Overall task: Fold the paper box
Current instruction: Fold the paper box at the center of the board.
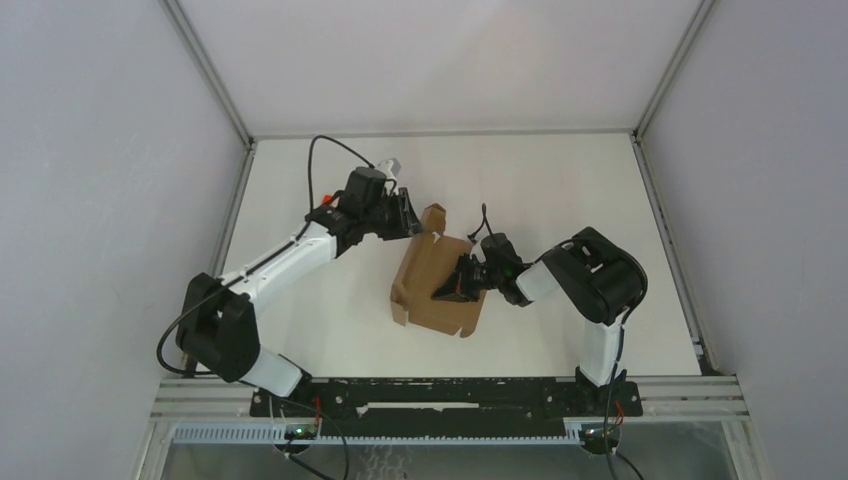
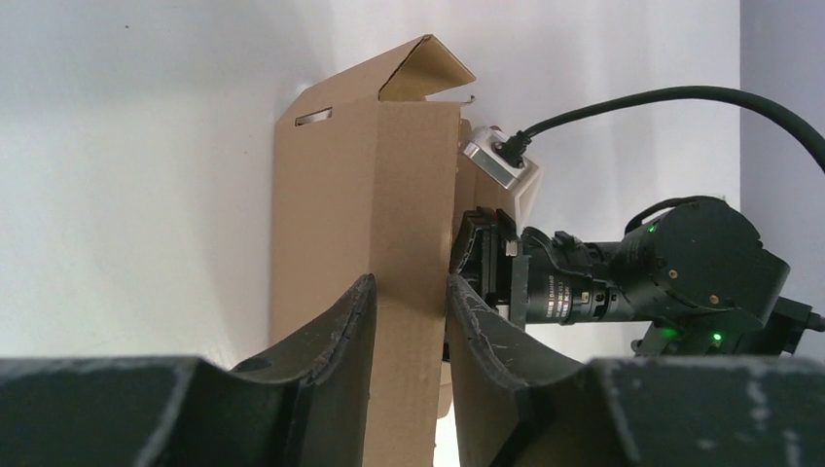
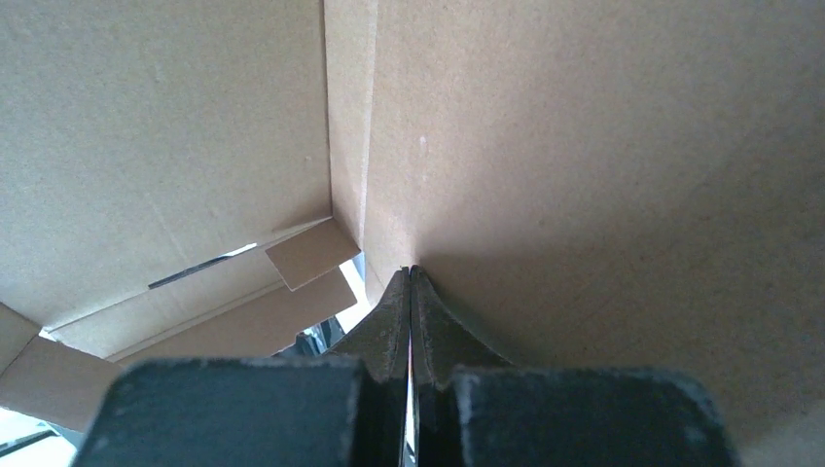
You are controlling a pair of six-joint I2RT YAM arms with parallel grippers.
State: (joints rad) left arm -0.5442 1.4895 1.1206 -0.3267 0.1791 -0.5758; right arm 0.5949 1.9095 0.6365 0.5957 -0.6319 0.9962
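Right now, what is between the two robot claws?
A raised wall of the paper box: the left gripper is part open around it, and the shut right gripper sits beyond it. The left wrist view shows this.

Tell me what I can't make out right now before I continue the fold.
- Top view: the right gripper and its wrist cover the middle of the paper box.
- Right wrist view: cardboard fills the frame, hiding the table and the left gripper.
- Left wrist view: its own fingers and the bottom edge cut off the box's lower end.
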